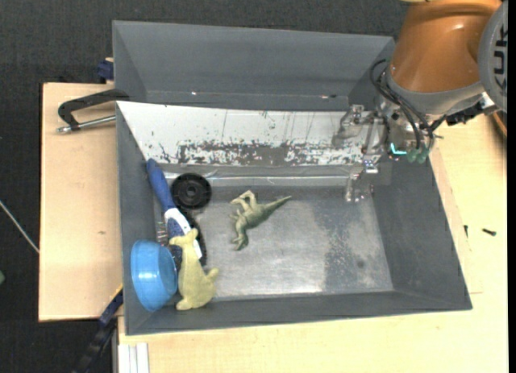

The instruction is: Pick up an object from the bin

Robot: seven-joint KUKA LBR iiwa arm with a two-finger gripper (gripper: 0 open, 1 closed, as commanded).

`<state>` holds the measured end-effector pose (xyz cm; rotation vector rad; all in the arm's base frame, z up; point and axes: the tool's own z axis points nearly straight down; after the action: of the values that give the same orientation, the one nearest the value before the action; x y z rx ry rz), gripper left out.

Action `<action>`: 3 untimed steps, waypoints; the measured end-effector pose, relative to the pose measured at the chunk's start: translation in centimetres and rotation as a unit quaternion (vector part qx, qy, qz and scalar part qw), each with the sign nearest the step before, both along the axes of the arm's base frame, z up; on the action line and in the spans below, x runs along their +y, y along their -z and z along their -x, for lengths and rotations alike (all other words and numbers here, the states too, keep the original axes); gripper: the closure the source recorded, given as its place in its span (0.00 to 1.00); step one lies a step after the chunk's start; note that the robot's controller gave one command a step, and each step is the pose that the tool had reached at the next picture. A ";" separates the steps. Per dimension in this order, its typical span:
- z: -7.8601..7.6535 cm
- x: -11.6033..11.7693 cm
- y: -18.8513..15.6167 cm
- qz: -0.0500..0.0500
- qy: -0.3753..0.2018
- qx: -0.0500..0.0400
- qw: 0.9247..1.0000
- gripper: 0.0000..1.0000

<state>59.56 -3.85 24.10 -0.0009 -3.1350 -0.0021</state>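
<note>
My gripper (360, 184) hangs at the bin's right rear, close to the back wall. Its two metal fingers point down, stand open, and have nothing between them. The nearest loose thing is a small olive-green toy dinosaur (252, 215), lying on its side on the bin floor, left of the gripper and well apart from it. Further left, near the back, a black round wheel-like disc (191, 191) lies flat.
Along the bin's left wall lie a blue-handled brush (162, 196), a blue cup (151, 274) on its side and a pale yellow toy animal (193, 275). Bare floor lies below the gripper. The arm's orange cover and cables sit over the right rear corner.
</note>
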 end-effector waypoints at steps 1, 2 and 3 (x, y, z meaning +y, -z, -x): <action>2.3 -1.1 15.1 0.000 0.015 0.001 1.000 0.00; 0.3 7.3 16.7 0.001 -0.034 -0.009 0.999 0.00; 0.0 7.1 16.5 0.000 -0.032 -0.015 0.999 1.00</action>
<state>59.54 3.29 7.62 0.0998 -3.1633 -0.0025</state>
